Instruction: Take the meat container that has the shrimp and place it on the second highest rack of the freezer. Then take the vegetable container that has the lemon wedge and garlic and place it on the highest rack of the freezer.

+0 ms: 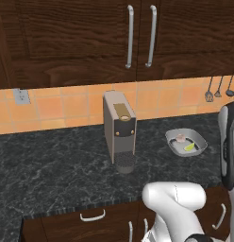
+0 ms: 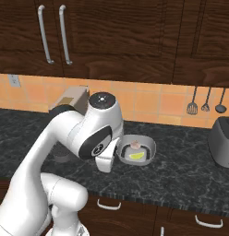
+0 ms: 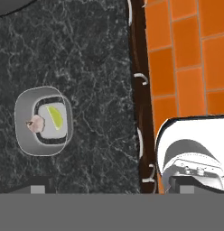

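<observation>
**Vegetable container on the counter, jaws wide and well above it**

The vegetable container (image 3: 43, 121) — a grey rounded tray — sits on the dark marbled counter (image 3: 95, 67), with the lemon wedge (image 3: 55, 116) and the garlic (image 3: 36, 123) lying side by side inside it, the two touching or nearly so. In the hand view the tray lies off to the left of the picture's middle, above the left finger tip and clear of the gap between the two tips; nothing is between them. The gripper (image 3: 109, 188) has its jaws spread wide apart and holds nothing, its tips showing only at the bottom edge of that view.

The hand looks straight down on the counter from well above, over the counter's front edge, so that the cabinet fronts with their handles and the orange floor (image 3: 190, 54) show at the right of its view.

In the left base view the tray (image 1: 186, 142) stands to the right of a tall grey coffee machine (image 1: 120, 131), well apart from it. In the right base view the arm's wrist is in front of the machine, with the tray (image 2: 136, 150) just beyond it — a toaster (image 2: 221, 141) stands far to the right.
</observation>
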{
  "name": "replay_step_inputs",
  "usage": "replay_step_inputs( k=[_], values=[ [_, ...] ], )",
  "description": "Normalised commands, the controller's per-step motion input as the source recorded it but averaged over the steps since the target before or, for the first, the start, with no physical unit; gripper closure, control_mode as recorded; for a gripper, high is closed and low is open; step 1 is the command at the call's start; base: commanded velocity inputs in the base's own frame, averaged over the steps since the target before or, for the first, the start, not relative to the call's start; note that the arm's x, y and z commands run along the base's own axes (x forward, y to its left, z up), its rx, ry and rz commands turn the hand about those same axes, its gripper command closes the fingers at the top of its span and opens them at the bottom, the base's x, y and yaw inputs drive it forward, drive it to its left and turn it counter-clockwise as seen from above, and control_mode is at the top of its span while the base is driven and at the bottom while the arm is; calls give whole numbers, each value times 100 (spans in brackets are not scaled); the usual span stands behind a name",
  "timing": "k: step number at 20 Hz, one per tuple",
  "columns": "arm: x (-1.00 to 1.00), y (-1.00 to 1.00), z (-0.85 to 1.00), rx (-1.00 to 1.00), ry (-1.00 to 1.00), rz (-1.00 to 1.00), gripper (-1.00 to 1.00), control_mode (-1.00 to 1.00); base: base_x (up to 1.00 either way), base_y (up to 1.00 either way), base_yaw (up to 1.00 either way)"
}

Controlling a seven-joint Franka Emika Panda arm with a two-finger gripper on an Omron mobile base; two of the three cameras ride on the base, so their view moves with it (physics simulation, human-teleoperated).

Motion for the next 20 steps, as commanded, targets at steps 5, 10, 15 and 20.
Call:
replay_step_inputs(
  k=[5,10,15,20],
  values=[
    [41,-7,-30,0,21,7,-100,-100,0,0,0],
    [26,-1,-55,0,21,3,-100,-100,0,0,0],
    [30,-12,-76,0,3,9,-100,-100,0,0,0],
    [44,-14,-70,0,5,9,-100,-100,0,0,0]
  ],
)
